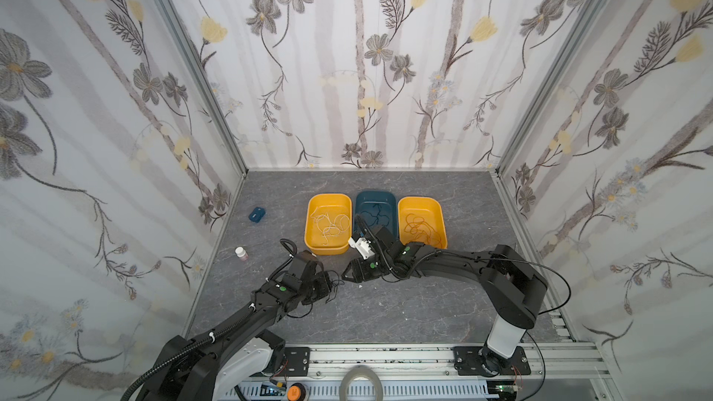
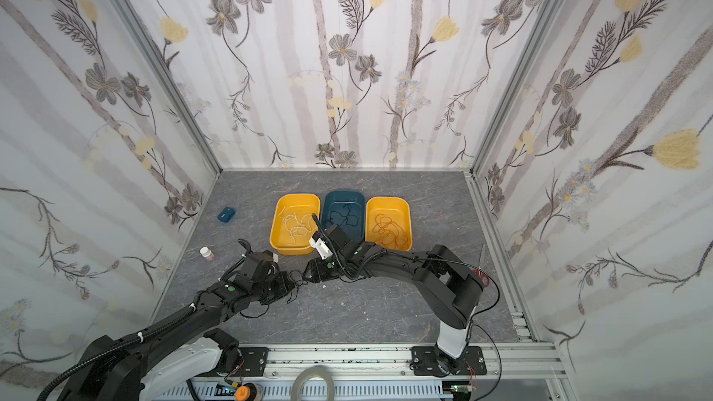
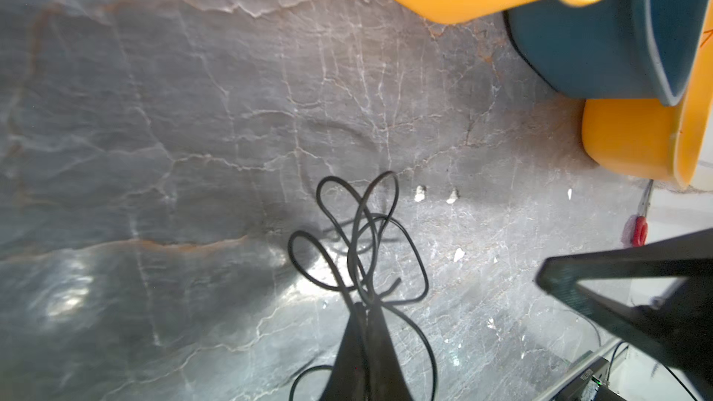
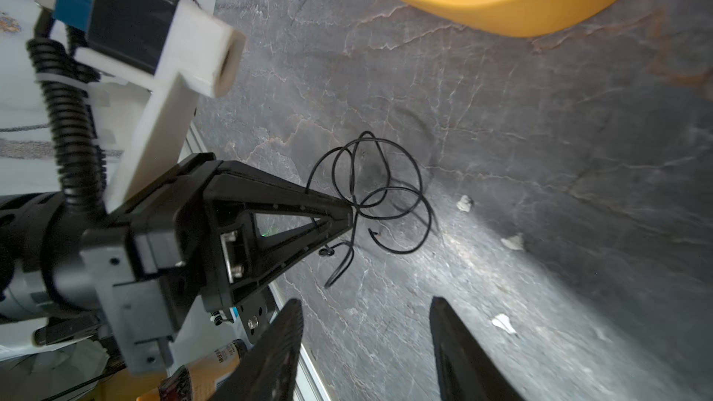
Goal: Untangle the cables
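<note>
One black cable [image 3: 359,279] hangs looped over the surface [image 1: 386,310] in front of the blue tub [image 1: 376,195], pinched by the left end effector [image 4: 349,217]. The right end effector [image 4: 364,299] beside it stands spread, empty. White cables [image 1: 330,223] and orange cables [image 1: 420,227] lie in flanking yellow tubs [image 1: 328,198].

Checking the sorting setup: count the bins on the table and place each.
3, side by side: left yellow bin, with white cable; middle blue bin, black cable; right yellow bin, orange cable.
</note>
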Robot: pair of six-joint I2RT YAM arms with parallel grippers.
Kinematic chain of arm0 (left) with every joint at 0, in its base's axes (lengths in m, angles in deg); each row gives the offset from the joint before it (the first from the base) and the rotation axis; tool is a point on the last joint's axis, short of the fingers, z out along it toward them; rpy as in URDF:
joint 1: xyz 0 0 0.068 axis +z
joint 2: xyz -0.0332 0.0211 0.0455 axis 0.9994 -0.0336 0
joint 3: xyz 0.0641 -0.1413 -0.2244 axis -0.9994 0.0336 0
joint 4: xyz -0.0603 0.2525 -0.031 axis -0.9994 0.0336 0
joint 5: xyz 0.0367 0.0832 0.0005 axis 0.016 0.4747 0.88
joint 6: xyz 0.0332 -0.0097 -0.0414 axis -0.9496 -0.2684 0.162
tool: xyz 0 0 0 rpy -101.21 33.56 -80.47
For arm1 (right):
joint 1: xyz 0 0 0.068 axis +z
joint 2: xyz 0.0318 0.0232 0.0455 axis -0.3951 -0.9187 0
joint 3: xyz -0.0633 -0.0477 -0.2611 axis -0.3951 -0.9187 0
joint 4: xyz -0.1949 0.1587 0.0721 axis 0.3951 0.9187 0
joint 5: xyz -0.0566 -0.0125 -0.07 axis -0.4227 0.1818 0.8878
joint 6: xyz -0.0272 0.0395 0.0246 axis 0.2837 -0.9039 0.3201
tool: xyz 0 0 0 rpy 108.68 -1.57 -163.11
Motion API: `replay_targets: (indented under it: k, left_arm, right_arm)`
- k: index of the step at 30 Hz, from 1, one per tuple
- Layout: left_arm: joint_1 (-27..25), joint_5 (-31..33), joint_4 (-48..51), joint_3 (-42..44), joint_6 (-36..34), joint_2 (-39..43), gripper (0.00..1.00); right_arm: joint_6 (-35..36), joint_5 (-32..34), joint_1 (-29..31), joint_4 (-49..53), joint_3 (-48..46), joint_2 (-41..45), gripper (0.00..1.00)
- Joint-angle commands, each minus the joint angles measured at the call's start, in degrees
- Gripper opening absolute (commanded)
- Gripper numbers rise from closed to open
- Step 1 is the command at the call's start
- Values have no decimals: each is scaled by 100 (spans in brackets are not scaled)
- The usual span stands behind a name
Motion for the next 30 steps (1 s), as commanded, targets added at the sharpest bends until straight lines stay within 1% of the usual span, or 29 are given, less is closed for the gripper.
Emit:
replay_targets:
  k: [1, 5, 11, 15, 16, 18, 20, 21, 23, 25, 28, 30]
  left_arm:
    - [-40, 130, -335, 51, 259, 49, 0]
    - [-106, 292, -448, 149, 383, 163, 0]
    - [-159, 338, -556, 214, 447, 145, 0]
    - [-177, 375, -560, 215, 490, 200, 1]
    - [-177, 389, -548, 213, 498, 230, 3]
    - [-182, 411, -442, 205, 492, 309, 10]
    - [-177, 509, -153, 148, 457, 413, 21]
    - [-177, 573, 3, 112, 434, 464, 25]
    - [-179, 690, 322, 35, 396, 645, 29]
    - [-177, 771, 574, -70, 330, 801, 31]
    - [-168, 804, 774, -238, 213, 957, 34]
    - [-159, 728, 773, -345, 119, 930, 38]
  right_arm:
    - [-514, -369, 81, -742, -6, -192, 53]
    - [-632, -232, 200, -805, -15, -419, 49]
    - [-757, -233, 236, -1000, 76, -792, 48]
    - [-828, -225, 245, -1121, 78, -969, 42]
    - [-828, -225, 245, -1140, 74, -978, 39]
    - [-828, -216, 245, -1157, 51, -979, 28]
    - [-803, -166, 240, -1104, 17, -931, 18]
    - [-768, -124, 244, -1069, -11, -888, 15]
    - [-629, -17, 236, -878, -70, -781, 11]
    - [-451, 91, 236, -637, -115, -680, 8]
    - [5, 335, 241, -194, -136, -479, 5]
    - [394, 483, 245, 63, -129, -335, 4]
